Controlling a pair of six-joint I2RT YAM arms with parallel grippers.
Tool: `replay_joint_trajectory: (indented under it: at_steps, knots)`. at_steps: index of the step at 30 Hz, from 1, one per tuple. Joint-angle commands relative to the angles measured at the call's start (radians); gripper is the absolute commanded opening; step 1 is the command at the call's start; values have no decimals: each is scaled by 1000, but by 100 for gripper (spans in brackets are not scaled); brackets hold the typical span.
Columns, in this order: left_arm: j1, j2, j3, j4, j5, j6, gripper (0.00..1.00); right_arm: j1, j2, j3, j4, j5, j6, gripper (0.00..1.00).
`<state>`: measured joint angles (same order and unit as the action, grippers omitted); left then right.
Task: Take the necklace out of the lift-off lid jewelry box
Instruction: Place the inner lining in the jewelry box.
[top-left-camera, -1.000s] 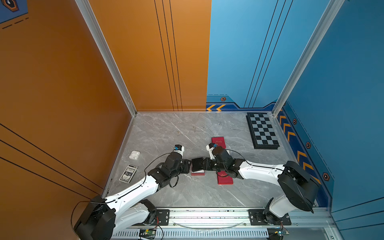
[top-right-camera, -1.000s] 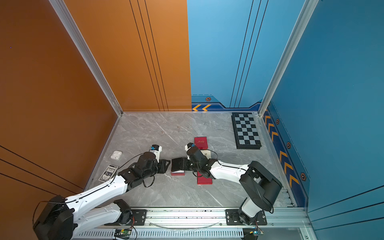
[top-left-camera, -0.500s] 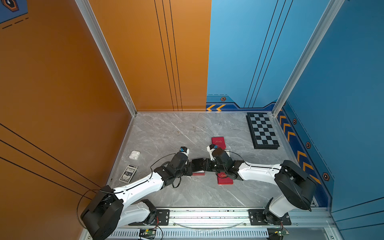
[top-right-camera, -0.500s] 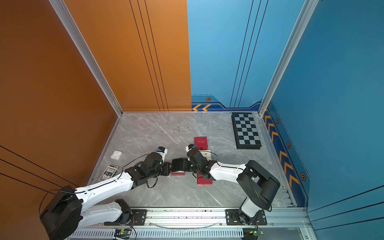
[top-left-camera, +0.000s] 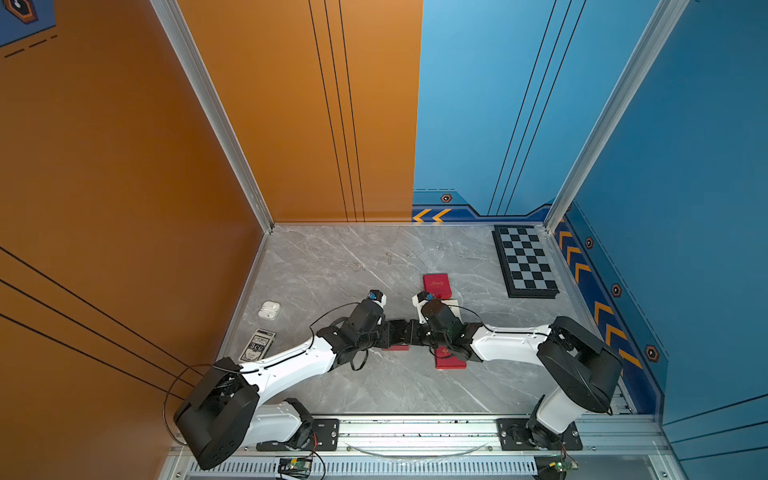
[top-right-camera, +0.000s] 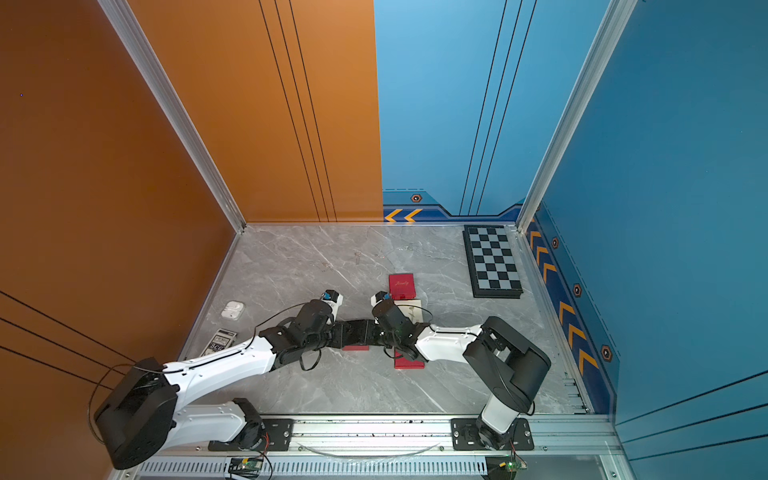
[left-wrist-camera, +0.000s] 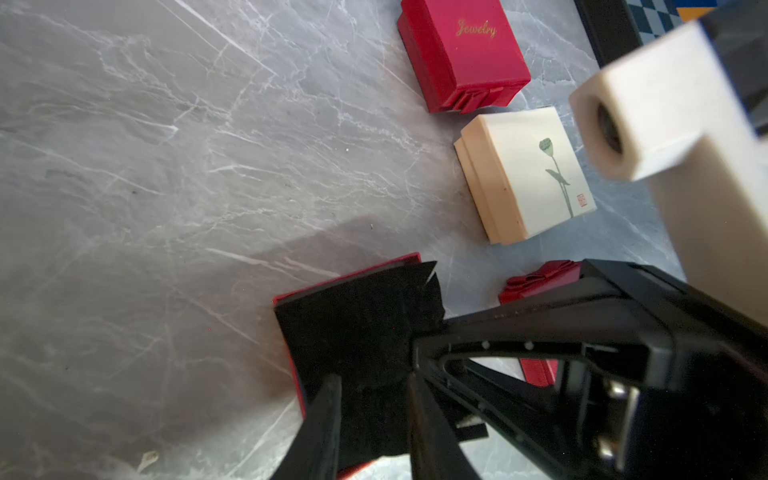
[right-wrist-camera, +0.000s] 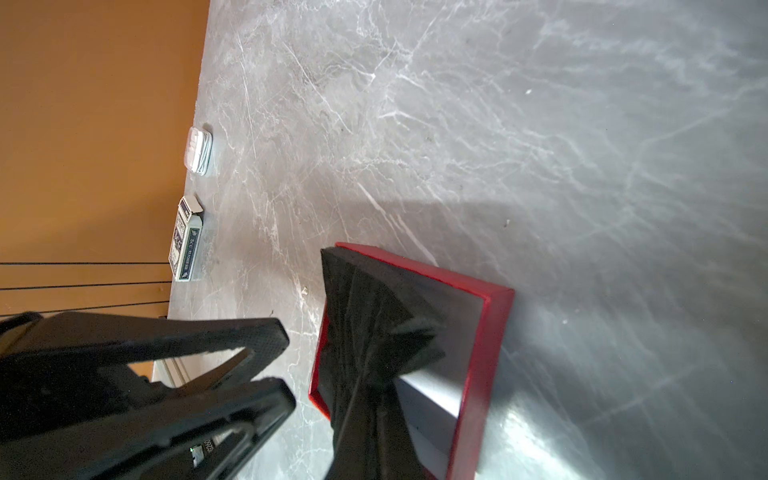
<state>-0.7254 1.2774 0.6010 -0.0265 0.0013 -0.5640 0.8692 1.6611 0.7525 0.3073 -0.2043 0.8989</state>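
Note:
The lift-off lid jewelry box (right-wrist-camera: 494, 353) is a shallow red base, open, near the table's middle (top-left-camera: 395, 348). Its red lid (top-left-camera: 451, 362) with a ribbon (left-wrist-camera: 540, 282) lies beside it. A black insert pad (right-wrist-camera: 365, 316) is pulled up and creased out of the base. My right gripper (right-wrist-camera: 376, 386) is shut on that pad. My left gripper (left-wrist-camera: 372, 380) hovers narrowly open at the base's opposite edge, its fingers (right-wrist-camera: 270, 336) apart with nothing between them. In both top views the two grippers meet tip to tip over the base. I cannot make out the necklace.
A closed red box marked Jewelry (left-wrist-camera: 461, 54) and a cream box with a flower print (left-wrist-camera: 528, 174) stand just behind the right arm. A chessboard (top-left-camera: 525, 262) lies at the back right. An earbud case (top-left-camera: 269, 309) and a card deck (top-left-camera: 257, 345) sit by the orange wall.
My left arm has reached right, bringing its gripper up to the box and the right gripper. The right gripper has stayed shut over the box.

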Motion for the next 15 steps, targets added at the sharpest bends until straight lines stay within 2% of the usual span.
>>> replay_joint_trajectory:
  at_steps: [1, 9, 15]
  knots:
    - [-13, 20, 24, 1, 6, 27, 29, 10, 15, -12, -7, 20, 16, 2]
    - [-21, 87, 24, 46, 6, 28, 27, 17, 24, 0, -57, 40, 11, 1]
    - [-31, 126, 34, 46, -17, 33, 26, 28, 42, 46, -170, 73, -13, 2]
